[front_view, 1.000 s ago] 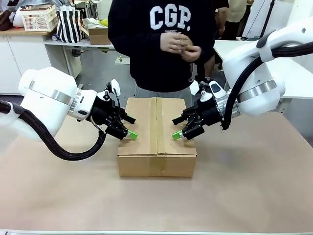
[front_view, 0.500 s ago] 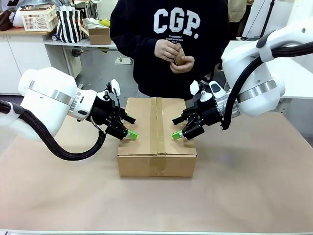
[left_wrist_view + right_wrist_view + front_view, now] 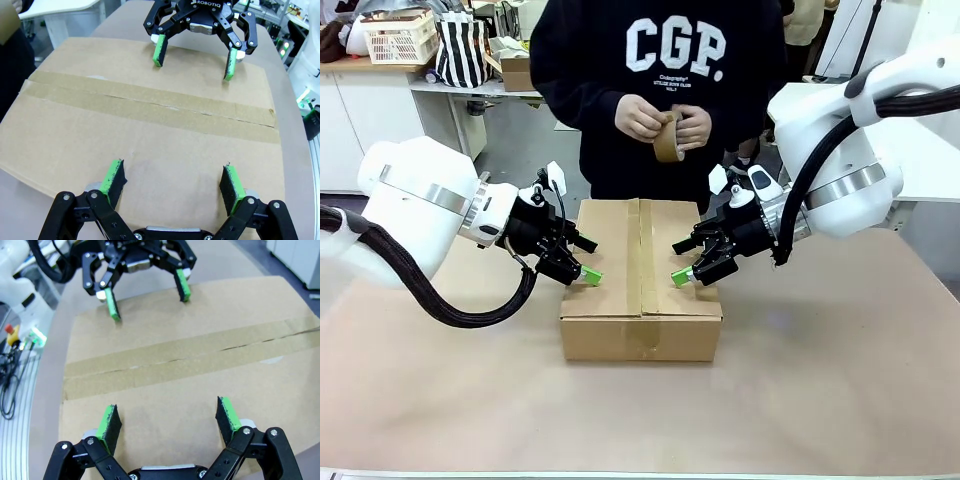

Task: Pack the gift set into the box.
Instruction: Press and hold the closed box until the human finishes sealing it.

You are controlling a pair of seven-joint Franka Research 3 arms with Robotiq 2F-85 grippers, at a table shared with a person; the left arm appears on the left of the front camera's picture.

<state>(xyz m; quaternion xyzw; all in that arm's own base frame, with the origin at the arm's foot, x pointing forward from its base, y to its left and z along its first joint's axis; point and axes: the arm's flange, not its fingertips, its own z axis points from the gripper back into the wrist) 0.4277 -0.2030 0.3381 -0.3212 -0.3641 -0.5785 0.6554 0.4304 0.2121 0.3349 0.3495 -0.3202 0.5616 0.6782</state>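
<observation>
View from the front: large plain brown corrugated cardboard box (image 3: 620,262) sits mid-table (image 3: 470,390), top flaps closed, with a strip of brown tape (image 3: 642,250) along the centre seam and down the near face. The left gripper (image 3: 588,260) is at the box's left top edge and the right gripper (image 3: 682,262) at its right top edge. Both pairs of fingers are spread and hold nothing. Compared with a second ago, neither the arms nor the box have shifted. The person's hands (image 3: 660,122) have dropped from chest height and now hold a roll of brown tape (image 3: 668,142) above the far edge of the box.

Left wrist view: own fingers (image 3: 114,176) are wide apart over the near half of the box top, with the taped seam running across the middle. The right gripper (image 3: 195,56) is opposite, also spread, its pad tips at the cardboard. Whether they actually touch is not clear.

Right wrist view: mirror picture. Own fingers (image 3: 226,412) are spread over the flap, with the left gripper (image 3: 149,296) across the seam.

Judgement: packing looks finished and the task is at the sealing stage. The arms are likely steadying the flaps while the person readies more tape, so they should stay put and leave the seam clear.
</observation>
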